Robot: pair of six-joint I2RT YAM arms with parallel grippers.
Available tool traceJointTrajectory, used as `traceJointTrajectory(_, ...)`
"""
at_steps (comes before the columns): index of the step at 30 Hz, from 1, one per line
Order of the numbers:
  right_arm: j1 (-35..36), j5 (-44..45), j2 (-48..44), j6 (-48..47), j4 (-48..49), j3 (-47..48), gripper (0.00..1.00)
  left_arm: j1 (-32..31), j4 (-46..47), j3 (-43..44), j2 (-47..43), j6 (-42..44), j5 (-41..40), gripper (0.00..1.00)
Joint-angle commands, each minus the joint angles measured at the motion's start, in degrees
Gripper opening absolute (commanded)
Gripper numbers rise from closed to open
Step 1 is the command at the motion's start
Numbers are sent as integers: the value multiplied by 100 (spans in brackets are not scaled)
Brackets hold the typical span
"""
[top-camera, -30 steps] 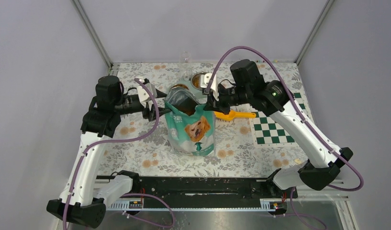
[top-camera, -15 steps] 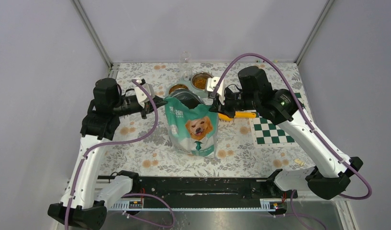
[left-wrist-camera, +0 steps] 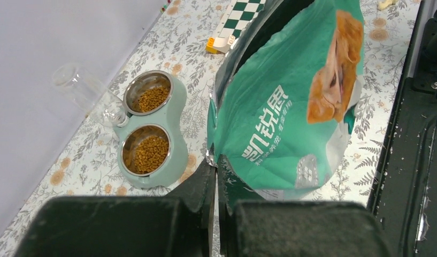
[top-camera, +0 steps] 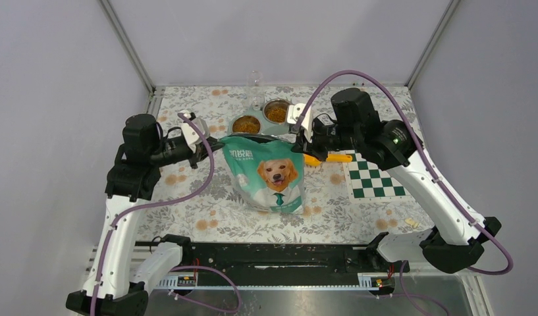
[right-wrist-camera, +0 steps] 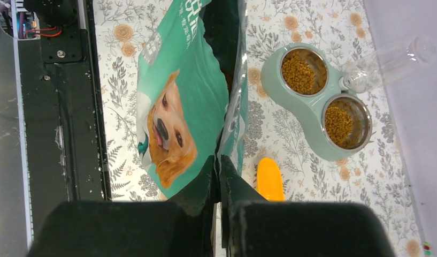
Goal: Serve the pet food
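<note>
The pet food fills both steel cups of a mint double bowl (top-camera: 261,129) behind the bag: brown kibble (top-camera: 246,124) on the left, more kibble (top-camera: 276,112) on the right. A teal-and-white bag (top-camera: 266,172) with a dog picture stands mid-table, its top stretched into a narrow slit. My left gripper (top-camera: 216,143) is shut on the bag's top left corner, its jaws (left-wrist-camera: 216,166) pinching the foil edge. My right gripper (top-camera: 297,146) is shut on the top right corner, seen close (right-wrist-camera: 218,163). The orange scoop (top-camera: 325,158) lies on the table right of the bag.
A clear plastic bottle (top-camera: 255,89) stands upright at the back of the bowl. A green-and-white checkered mat (top-camera: 373,176) sits to the right. The black rail (top-camera: 272,253) runs along the near edge. Grey walls close in the back and sides.
The left gripper has shut on the bag's left corner. Both arms drew apart, pulling the gaping, slumped bag mouth flat and the bag more upright.
</note>
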Motion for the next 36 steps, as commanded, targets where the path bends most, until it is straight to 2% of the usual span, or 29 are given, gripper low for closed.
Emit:
traceJointTrajectory(1,-67,-20,-492,-324,1092,712,0,162,668,593,-296,373,-289,0)
traceJointTrajectory(5,-64,36,-451,-465,1071,568,0,164,579,463,-409,497,-10,0)
traceJointTrajectory(9,-61,-34,-551,-273,1074,-261,0,162,573,156,-451,385,506,0)
traceJointTrajectory(11,-58,-78,-585,-157,1076,-604,5,153,586,7,-448,287,729,3)
traceJointTrajectory(16,-62,-487,-533,-162,1071,-877,32,149,1186,-224,-375,-169,1150,30)
traceJointTrajectory(21,-63,-757,-257,-144,1067,-683,43,76,1555,-161,-139,-439,1337,62)
traceJointTrajectory(23,-60,-873,-144,-199,955,-589,45,50,1556,-188,-78,-455,1410,65)
traceJointTrajectory(31,-55,-1184,326,-558,278,-108,45,-29,1387,-343,174,-302,1547,70)
traceJointTrajectory(33,-66,-1227,357,-606,266,-92,39,-45,1383,-336,280,-302,1572,70)
traceJointTrajectory(36,-60,-1212,365,-621,270,-78,22,-95,1379,-308,364,-264,1614,70)
